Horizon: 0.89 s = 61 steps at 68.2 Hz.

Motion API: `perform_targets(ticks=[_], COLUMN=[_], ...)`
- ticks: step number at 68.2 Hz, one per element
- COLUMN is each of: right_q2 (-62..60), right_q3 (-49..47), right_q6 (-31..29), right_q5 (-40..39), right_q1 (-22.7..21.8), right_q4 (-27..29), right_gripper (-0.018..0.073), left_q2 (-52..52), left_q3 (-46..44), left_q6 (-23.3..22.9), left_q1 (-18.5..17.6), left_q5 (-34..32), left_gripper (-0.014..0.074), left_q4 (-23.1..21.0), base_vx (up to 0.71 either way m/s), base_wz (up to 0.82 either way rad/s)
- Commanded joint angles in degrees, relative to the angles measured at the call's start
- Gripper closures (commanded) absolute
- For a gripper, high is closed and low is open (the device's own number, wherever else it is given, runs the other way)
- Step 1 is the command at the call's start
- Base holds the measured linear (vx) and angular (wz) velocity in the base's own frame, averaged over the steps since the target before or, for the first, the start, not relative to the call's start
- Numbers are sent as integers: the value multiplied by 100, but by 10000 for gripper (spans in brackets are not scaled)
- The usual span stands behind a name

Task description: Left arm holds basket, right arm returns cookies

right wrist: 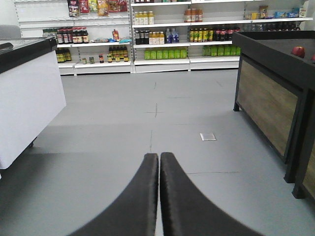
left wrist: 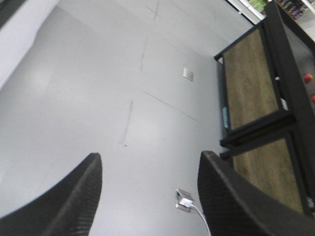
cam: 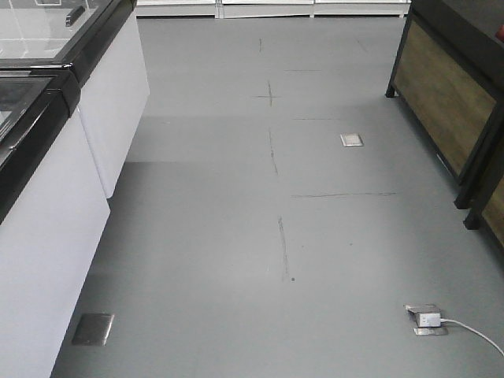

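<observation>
You're holding the left tool (left wrist: 150,164) spread wide, empty; the right tool (right wrist: 159,157) is sitting clenched, also empty. The basket & cookies aren't showing in any view. Risk imo: rolling fwd, you could be snagging the white charger (cam: 429,319) lying near right.

The freezer cabinet (cam: 47,236) runs off the front view's left edge, and the wood-panelled display bench (cam: 441,94) off its right. A white cable (cam: 472,331) leaves at the bottom corner. The left hand (left wrist: 150,160) and right hand (right wrist: 159,157) are cropped by the bottom edge of their wrist views. Labels on the shelf bottles (right wrist: 162,37) are too small to read.
</observation>
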Motion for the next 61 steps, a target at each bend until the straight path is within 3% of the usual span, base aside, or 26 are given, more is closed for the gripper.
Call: perform_targets(ticks=[1,12,27,46,53,61], right_q2=[-52,-52,-52,-52,-52,-52], right_q3=[-8,-8,-8,-8,-8,-8], right_q6=[-1,-1,-1,-1,-1,-1], right_q5=[-406,-406,-406,-406,-406,-406], right_q1=[6,6,6,6,6,6], right_q4=[-45,-45,-45,-45,-45,-45], right_gripper=[568,568,568,568,568,568], left_q2=[28,218,628,895,1112,1378], left_q3=[-262,-305,-305,-358,-637,-1221], left_q6=[-284,-621,-610,-591,-597,-558], left_q1=[209,718,1597,2627,3068,3654], left_q5=[-296,-277,-167,-595,-447,-62], left_gripper=[190,222,284,297,297,297], left_q4=[-13,-138,-1171,-1685,-2048,-2061], base_vx=[0,0,0,0,0,0], base_wz=[0,0,0,0,0,0])
